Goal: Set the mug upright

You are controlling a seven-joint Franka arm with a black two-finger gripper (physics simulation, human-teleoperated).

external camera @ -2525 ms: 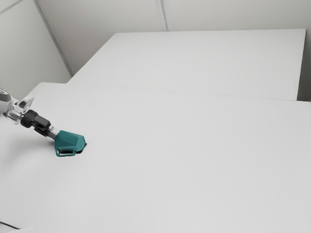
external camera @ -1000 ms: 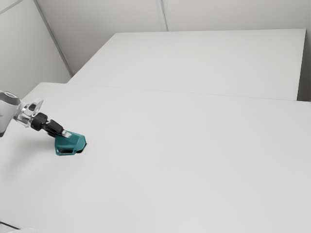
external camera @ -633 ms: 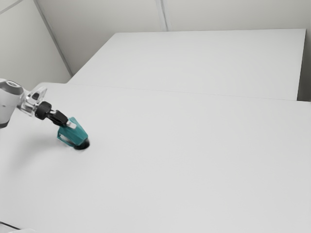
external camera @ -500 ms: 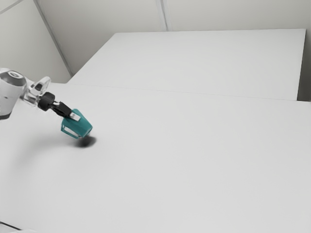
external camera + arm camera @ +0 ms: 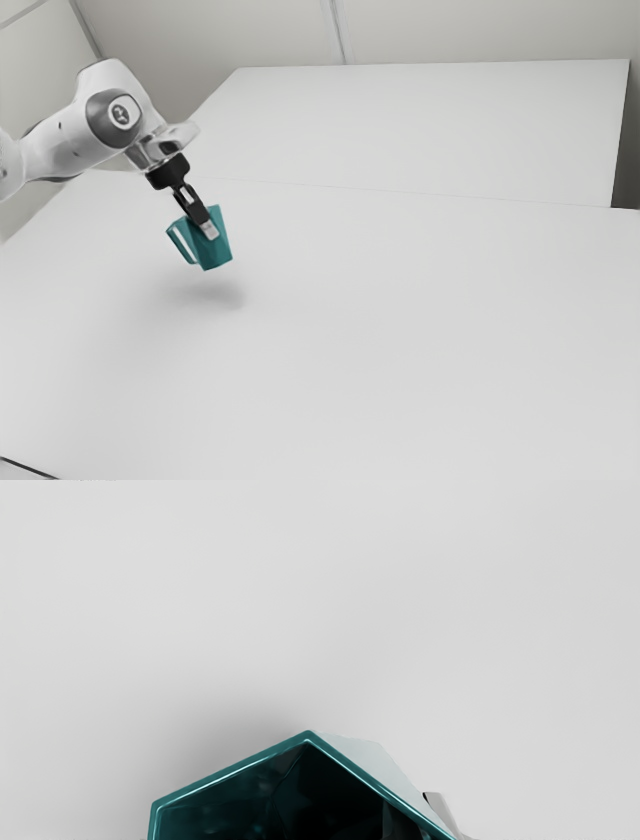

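Exterior view: teal mug [image 5: 216,252], tilted

Bright, diffuse light falls from above on the pale bench [image 5: 420,340], leaving a soft-edged shadow [image 5: 215,292] under the mug [image 5: 218,258]. The walls [image 5: 220,35] look greyer, with a dark strip at the exterior view's right edge. In the wrist view, thin glints trace the mug's rim, its inside sinks nearly to black, and the bench shades smoothly, without harsh glare.
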